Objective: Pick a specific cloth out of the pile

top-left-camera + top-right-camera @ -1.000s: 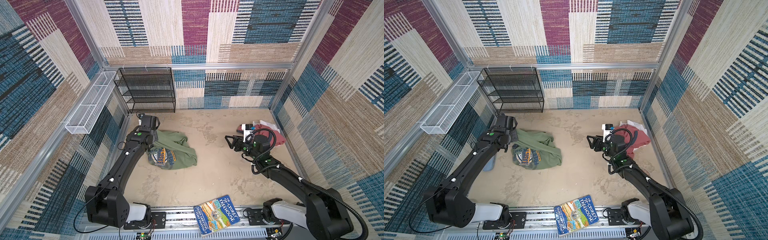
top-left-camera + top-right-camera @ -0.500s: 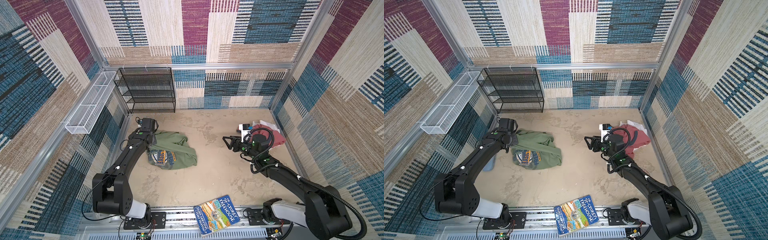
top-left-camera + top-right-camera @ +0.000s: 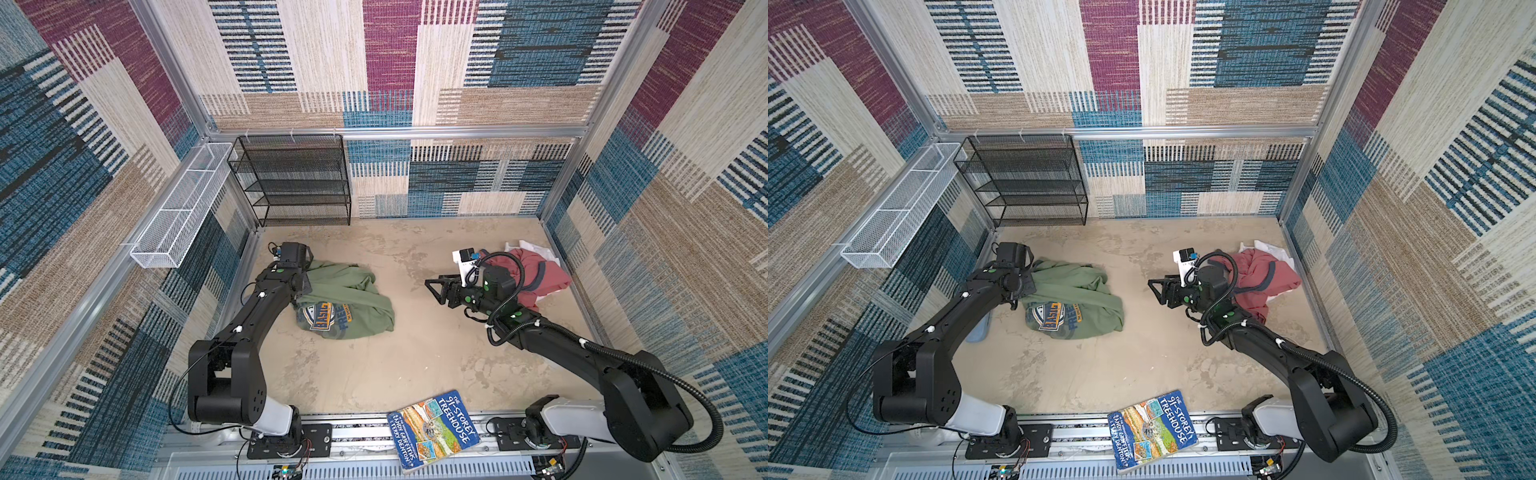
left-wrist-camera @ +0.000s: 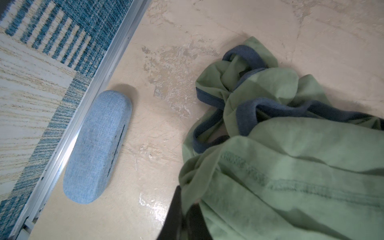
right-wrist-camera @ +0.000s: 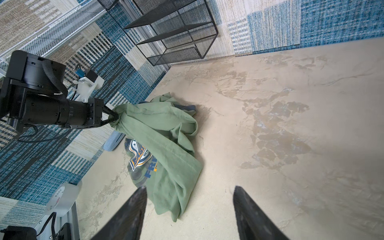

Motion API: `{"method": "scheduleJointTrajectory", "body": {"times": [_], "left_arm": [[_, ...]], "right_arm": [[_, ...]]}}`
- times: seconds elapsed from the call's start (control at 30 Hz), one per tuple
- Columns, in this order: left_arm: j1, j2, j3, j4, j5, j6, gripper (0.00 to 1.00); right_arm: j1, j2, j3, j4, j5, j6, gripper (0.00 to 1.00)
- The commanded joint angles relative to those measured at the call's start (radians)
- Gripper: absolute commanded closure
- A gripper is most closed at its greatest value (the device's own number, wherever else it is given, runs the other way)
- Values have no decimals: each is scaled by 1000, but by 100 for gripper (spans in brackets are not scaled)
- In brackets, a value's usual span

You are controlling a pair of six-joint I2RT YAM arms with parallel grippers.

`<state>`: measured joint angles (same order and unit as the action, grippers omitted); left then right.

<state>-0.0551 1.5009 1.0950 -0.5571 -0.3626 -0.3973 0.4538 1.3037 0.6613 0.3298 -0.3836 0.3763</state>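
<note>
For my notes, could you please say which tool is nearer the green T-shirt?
Left. The left tool grips the green T-shirt; the right tool hangs open, apart from it.

Both top views look bright and evenly lit from above to us, shadows soft, walls bowing at the edges. In the left wrist view we note glare on the floor (image 4: 152,204) and the cloth (image 4: 301,166) soft up close; in the right wrist view the right gripper (image 5: 190,188) is dark and blurred.
</note>
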Motion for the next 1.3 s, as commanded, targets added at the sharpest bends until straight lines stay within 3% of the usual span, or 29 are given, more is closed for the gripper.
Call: {"method": "scheduleJointTrajectory", "body": {"times": [0.0,0.1,0.33,0.57,0.8,1.03,1.17,1.27], "left_arm": [[3,-8,-1,20,26,-31,67],[1,-44,2,2,34,-26,60],[-37,-147,-29,2,53,-37,61],[-212,-178,11,-1,26,9,67],[-400,-161,6,14,133,25,73],[-545,-35,-18,51,205,-4,75],[-572,47,-27,121,289,-17,59],[-581,112,-20,146,317,-23,53]], "right_arm": [[8,7,12,21,9,-9,31],[8,16,24,12,24,-11,31],[9,43,74,-12,46,-18,31],[10,57,113,-58,109,-27,31],[-1,41,98,-66,123,-8,31],[-60,45,94,-74,85,20,31],[-75,23,78,-72,78,28,31],[-77,7,62,-72,78,29,31]]}}
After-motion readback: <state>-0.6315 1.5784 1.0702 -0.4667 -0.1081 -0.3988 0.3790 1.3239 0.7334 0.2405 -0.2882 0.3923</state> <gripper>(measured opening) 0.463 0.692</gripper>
